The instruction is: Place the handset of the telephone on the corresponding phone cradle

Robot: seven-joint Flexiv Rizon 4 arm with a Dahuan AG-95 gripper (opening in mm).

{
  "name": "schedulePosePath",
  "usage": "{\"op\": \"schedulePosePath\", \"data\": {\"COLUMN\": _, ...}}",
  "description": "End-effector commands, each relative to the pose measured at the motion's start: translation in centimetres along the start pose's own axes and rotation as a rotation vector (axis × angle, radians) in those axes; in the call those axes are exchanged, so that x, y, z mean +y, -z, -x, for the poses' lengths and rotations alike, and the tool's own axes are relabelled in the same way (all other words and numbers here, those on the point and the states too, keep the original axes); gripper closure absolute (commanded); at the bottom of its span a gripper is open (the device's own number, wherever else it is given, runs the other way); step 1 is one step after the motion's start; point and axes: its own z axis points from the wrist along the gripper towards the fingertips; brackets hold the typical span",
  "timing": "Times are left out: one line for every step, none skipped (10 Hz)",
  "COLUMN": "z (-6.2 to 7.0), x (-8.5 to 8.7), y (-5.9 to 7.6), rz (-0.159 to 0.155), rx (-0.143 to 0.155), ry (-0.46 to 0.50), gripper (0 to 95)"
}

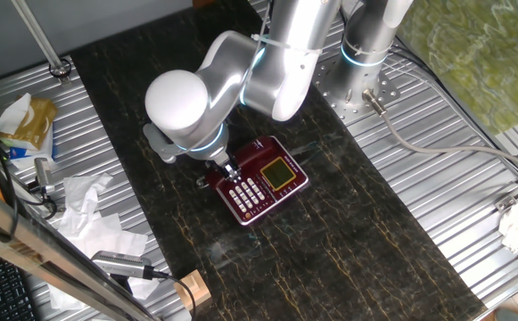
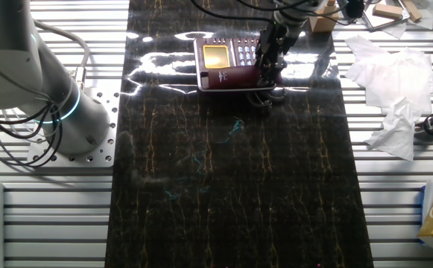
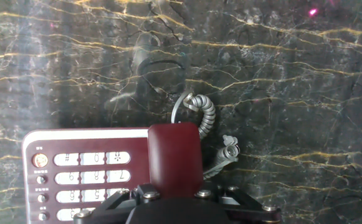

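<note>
The two-finger claw (image 3: pixel 174 202) is clamped on the narrow dark red plastic handset (image 3: pixel 175 157), held over the edge strip of the squarish dark red telephone (image 3: pixel 84 174). Beyond the claw, a grey curly cord (image 3: pixel 207 115) trails across black gold-veined marble tabletop (image 3: pixel 293 93).

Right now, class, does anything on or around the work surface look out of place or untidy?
Yes. Crumpled white tissues lie loose on the metal table beside the dark marble mat, near a wooden block. The telephone itself looks intact.
</note>
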Motion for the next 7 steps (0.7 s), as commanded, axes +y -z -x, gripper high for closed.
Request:
{"op": "schedulePosePath", "data": {"z": 0.03, "x": -0.01, "y": -0.01, "rz": 0.001, "rx": 0.000, "ry": -0.001, "gripper": 95.0}}
{"op": "schedulePosePath", "data": {"z": 0.03, "x": -0.01, "y": -0.01, "rz": 0.003, "rx": -0.001, "ry": -0.006, "gripper": 95.0}}
{"op": "schedulePosePath", "data": {"z": 0.03, "x": -0.01, "y": -0.01, "rz": 0.004, "rx": -0.002, "ry": -0.015, "gripper": 95.0}}
{"op": "schedulePosePath", "data": {"z": 0.03, "x": 0.00, "y": -0.01, "rz": 0.007, "rx": -0.004, "ry": -0.023, "gripper": 95.0}}
{"op": "schedulePosePath", "data": {"z": 0.03, "x": 0.00, "y": -0.01, "rz": 0.009, "rx": -0.012, "ry": -0.029, "gripper": 95.0}}
{"op": "schedulePosePath", "data": {"z": 0.03, "x": 0.00, "y": -0.01, "rz": 0.010, "rx": -0.018, "ry": -0.032, "gripper": 95.0}}
{"op": "schedulePosePath", "data": {"z": 0.03, "x": 0.00, "y": -0.01, "rz": 0.010, "rx": -0.020, "ry": -0.032, "gripper": 95.0}}
